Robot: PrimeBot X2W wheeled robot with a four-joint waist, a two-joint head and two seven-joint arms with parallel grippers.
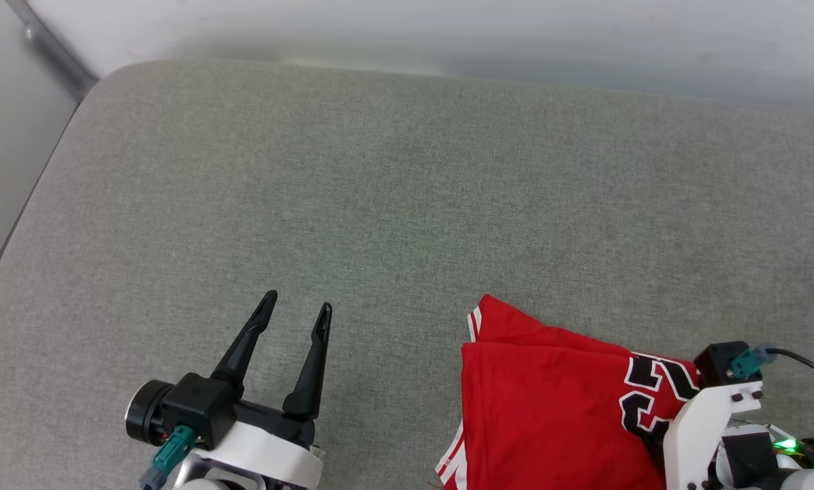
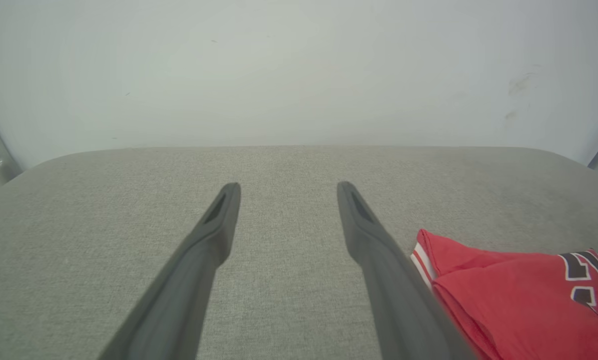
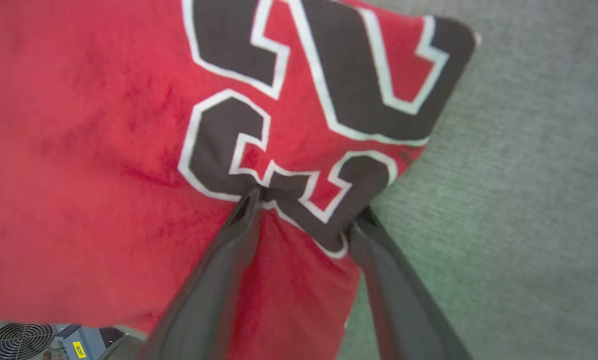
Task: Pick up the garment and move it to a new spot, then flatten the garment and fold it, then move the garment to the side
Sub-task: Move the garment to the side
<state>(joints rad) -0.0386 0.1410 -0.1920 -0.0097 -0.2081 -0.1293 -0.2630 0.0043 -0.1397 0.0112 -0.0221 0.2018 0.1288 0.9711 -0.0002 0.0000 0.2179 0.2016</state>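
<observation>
The garment point(image 1: 543, 408), red with striped trim and black-and-white numbers, lies folded at the near right of the grey padded surface point(image 1: 380, 204). In the right wrist view my right gripper point(image 3: 306, 205) points down at the garment point(image 3: 104, 150). Its fingers stand apart, one tip on the numbers and the other at the cloth's right edge, with a strip of cloth between them. In the head view its fingers are hidden under the white wrist point(image 1: 713, 415). My left gripper point(image 1: 297, 303) hovers open and holds nothing, to the left of the garment point(image 2: 519, 300) and apart from it.
The padded surface ends at a rounded edge on the far left point(image 1: 60, 136) and meets a pale wall point(image 1: 448, 34) at the back. A fan grille point(image 3: 16, 342) on the robot's base shows below the near edge.
</observation>
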